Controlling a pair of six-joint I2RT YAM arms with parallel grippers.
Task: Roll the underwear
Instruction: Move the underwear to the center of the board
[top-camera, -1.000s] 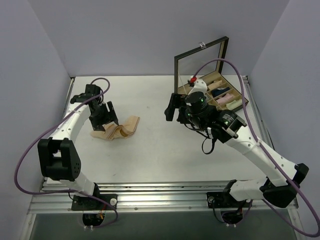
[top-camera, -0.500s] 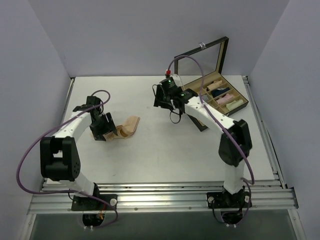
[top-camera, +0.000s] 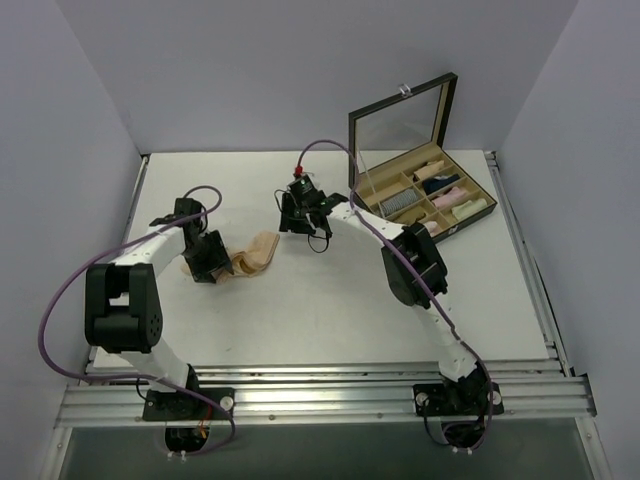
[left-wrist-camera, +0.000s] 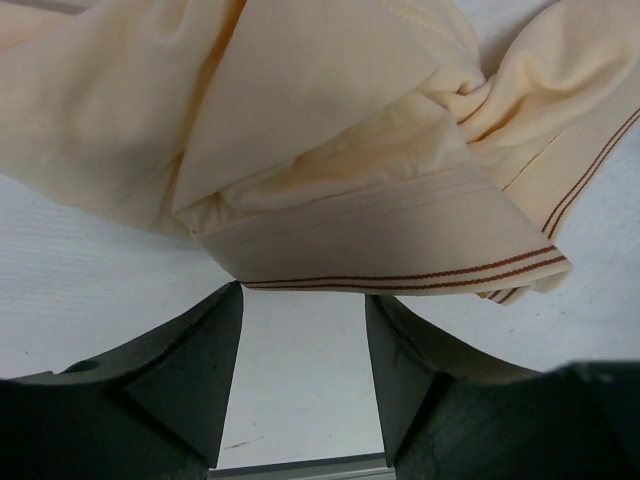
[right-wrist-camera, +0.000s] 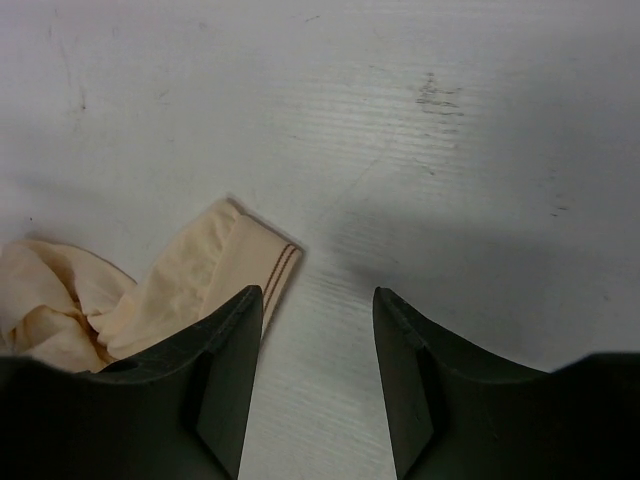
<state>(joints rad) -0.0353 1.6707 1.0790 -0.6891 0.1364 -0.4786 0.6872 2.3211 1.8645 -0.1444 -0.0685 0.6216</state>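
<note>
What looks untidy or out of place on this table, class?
The thin peach-beige cloth underwear lies crumpled and bunched rather than flat on the white table, left of centre, with its folds overlapping unevenly.

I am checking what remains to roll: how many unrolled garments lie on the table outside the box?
1. The underwear lies crumpled left of centre, between the left claw and the right claw. Another could lie hidden from view.
</note>
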